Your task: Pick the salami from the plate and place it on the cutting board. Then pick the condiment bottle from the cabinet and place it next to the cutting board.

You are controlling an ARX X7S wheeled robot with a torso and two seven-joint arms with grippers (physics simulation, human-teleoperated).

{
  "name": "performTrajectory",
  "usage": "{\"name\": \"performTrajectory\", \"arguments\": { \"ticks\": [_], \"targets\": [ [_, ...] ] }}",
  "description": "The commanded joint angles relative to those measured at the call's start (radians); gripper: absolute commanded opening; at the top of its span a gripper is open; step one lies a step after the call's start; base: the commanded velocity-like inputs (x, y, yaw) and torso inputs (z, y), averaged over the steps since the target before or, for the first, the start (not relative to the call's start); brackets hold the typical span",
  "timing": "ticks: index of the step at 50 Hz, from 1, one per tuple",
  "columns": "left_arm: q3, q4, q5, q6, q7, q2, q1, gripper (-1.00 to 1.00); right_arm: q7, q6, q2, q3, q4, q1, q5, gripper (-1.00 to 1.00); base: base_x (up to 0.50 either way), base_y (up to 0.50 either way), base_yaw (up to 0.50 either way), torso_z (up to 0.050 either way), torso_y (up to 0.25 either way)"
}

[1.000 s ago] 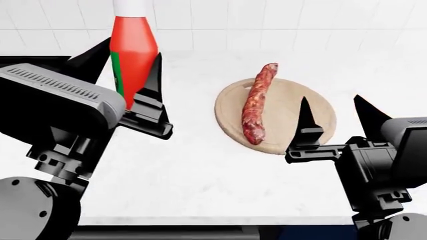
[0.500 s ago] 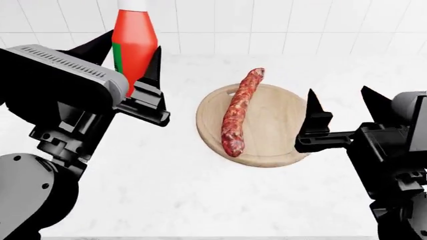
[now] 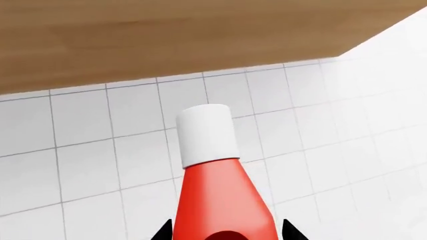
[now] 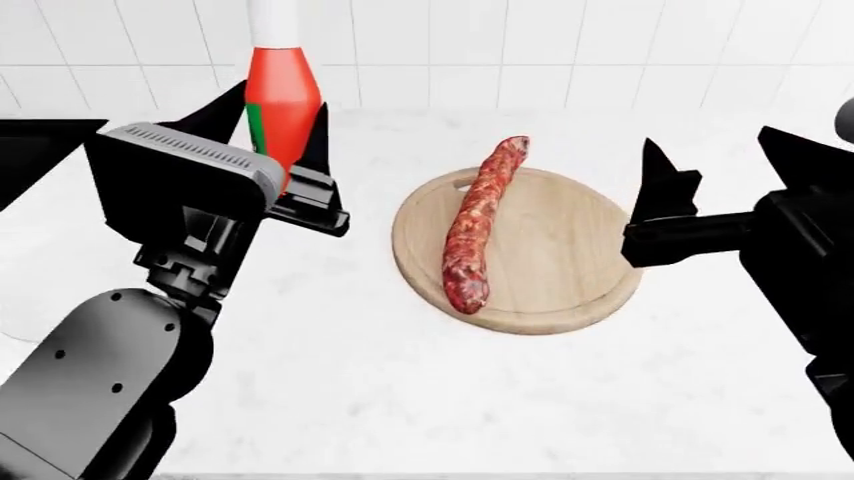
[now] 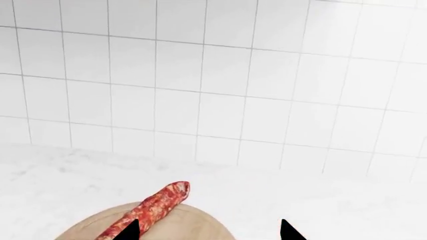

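Observation:
My left gripper (image 4: 278,128) is shut on the red condiment bottle (image 4: 282,95) with its white cap up, held upright above the counter to the left of the cutting board (image 4: 561,250). In the left wrist view the bottle (image 3: 223,200) fills the space between the fingertips (image 3: 162,233). The salami (image 4: 478,222) lies lengthwise across the round wooden board. My right gripper (image 4: 727,170) is open and empty, above the board's right edge. In the right wrist view the salami (image 5: 157,207) and the board (image 5: 193,227) show below its gripper (image 5: 208,231). The plate is partly in view at the left edge.
The white marble counter (image 4: 441,390) runs to a white tiled wall (image 4: 561,40) at the back. A wooden cabinet underside (image 3: 167,35) shows above the bottle in the left wrist view. A dark gap (image 4: 40,145) lies at the far left.
My left arm has shifted slightly right and lowered with the bottle. My right gripper has risen and moved right, off the board. Between the two earlier frames the head view shifted; the board now sits as half a second ago.

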Motion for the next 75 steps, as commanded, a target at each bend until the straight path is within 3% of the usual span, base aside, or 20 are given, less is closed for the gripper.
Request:
{"name": "performTrajectory", "arguments": {
  "ticks": [1, 39, 75],
  "targets": [
    [0.046, -0.087, 0.106, 0.221, 0.041, 0.023, 0.108, -1.00, 0.002, 0.025, 0.006, 0.004, 0.004, 0.026, 0.030, 1.00, 0.00, 0.00, 0.00, 0.000, 0.000],
    [0.119, -0.262, 0.235, 0.565, 0.066, 0.081, 0.282, -1.00, -0.002, 0.019, -0.002, 0.002, 0.000, 0.000, 0.014, 1.00, 0.00, 0.00, 0.00, 0.000, 0.001],
    [0.167, -0.386, 0.231, 0.646, 0.079, 0.161, 0.271, -1.00, -0.006, 0.014, -0.003, 0.005, 0.004, -0.018, 0.008, 1.00, 0.00, 0.00, 0.00, 0.000, 0.000]
  ]
}}
